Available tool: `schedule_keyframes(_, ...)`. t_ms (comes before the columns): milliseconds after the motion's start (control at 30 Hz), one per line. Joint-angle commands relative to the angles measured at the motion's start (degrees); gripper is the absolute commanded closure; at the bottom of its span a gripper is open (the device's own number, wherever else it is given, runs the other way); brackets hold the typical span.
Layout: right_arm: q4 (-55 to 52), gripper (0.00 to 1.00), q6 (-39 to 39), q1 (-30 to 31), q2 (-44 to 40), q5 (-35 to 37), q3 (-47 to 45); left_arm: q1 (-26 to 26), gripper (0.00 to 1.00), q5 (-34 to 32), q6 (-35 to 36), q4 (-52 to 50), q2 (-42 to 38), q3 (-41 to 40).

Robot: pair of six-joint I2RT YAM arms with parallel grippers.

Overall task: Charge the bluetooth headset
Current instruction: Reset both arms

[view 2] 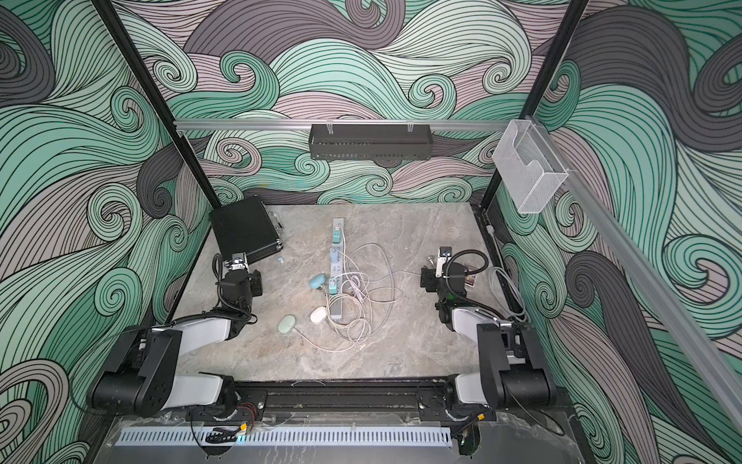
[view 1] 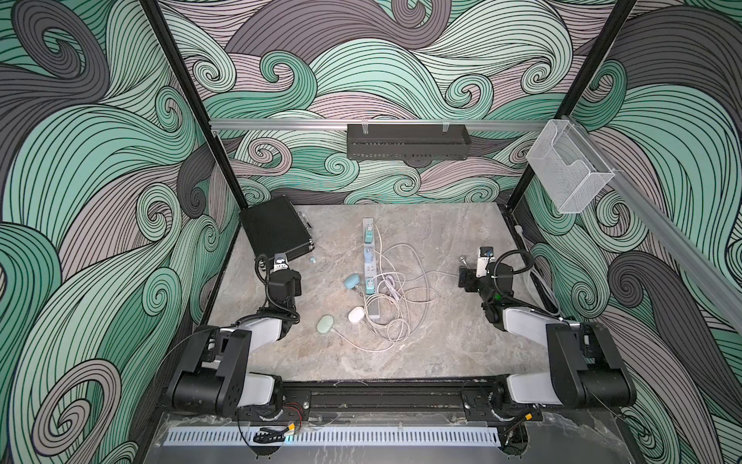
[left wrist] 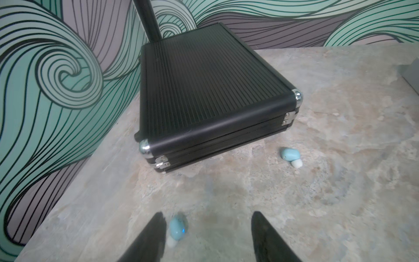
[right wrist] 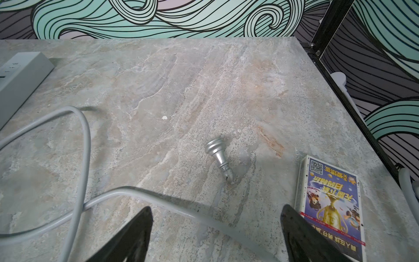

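Two light blue earbuds lie on the marble table in front of the black case. One earbud (left wrist: 178,228) rests on the table below and ahead of my left gripper (left wrist: 208,214); the jaws stand open. The second earbud (left wrist: 291,156) (view 1: 312,260) lies apart, near the black case's corner. A blue charging case (view 1: 352,280) sits beside the grey power strip (view 1: 371,265). My right gripper (right wrist: 217,207) is open above a grey cable (right wrist: 158,202), holding nothing.
The black ribbed case (view 1: 275,227) fills the back left corner. A green case (view 1: 325,323) and a white case (view 1: 356,314) lie among tangled cables (view 1: 395,305). A silver knob (right wrist: 218,156) and a card box (right wrist: 331,204) lie by my right gripper.
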Motion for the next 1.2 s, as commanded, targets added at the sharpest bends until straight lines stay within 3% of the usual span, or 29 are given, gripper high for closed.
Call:
schedule_keyframes(0, 10.95, 0.13, -0.57, -1.06, 2.89, 0.02, -1.27, 2.88, 0.4, 5.77, 1.49, 11.79, 5.54, -0.77)
schedule_keyframes(133, 21.8, 0.12, -0.46, -1.39, 8.22, -0.57, -4.3, 4.7, 0.36, 9.57, 0.77, 3.41, 6.43, 4.24)
schedule_keyframes(233, 19.02, 0.12, 0.08, -1.84, 7.56, -0.87, -3.46, 6.66, 0.34, 12.65, -0.61, -0.32, 6.87, 6.4)
schedule_keyframes(267, 19.99, 0.11, 0.34, -2.0, 8.04, -0.75, -3.59, 6.68, 0.23, 12.65, -0.61, -0.27, 6.87, 6.32)
schedule_keyframes(300, 19.14, 0.11, 0.61, -2.18, 7.79, -0.81, -3.36, 6.68, 0.02, 12.64, -0.61, -0.22, 6.78, 6.3)
schedule_keyframes(1033, 18.9, 0.0, 0.66, -2.45, 7.89, -0.94, -3.15, 7.84, 0.01, 14.98, -1.21, -1.18, 6.95, 6.88)
schedule_keyframes(1100, 18.89, 0.0, 0.67, -2.39, 7.89, -0.98, -3.15, 7.91, 0.01, 15.02, -1.13, 3.25, 5.3, 3.7)
schedule_keyframes(1167, 18.94, 0.0, 0.66, -2.39, 7.89, -1.01, -3.15, 7.83, 0.01, 10.59, -3.56, 20.58, 3.46, -6.67)
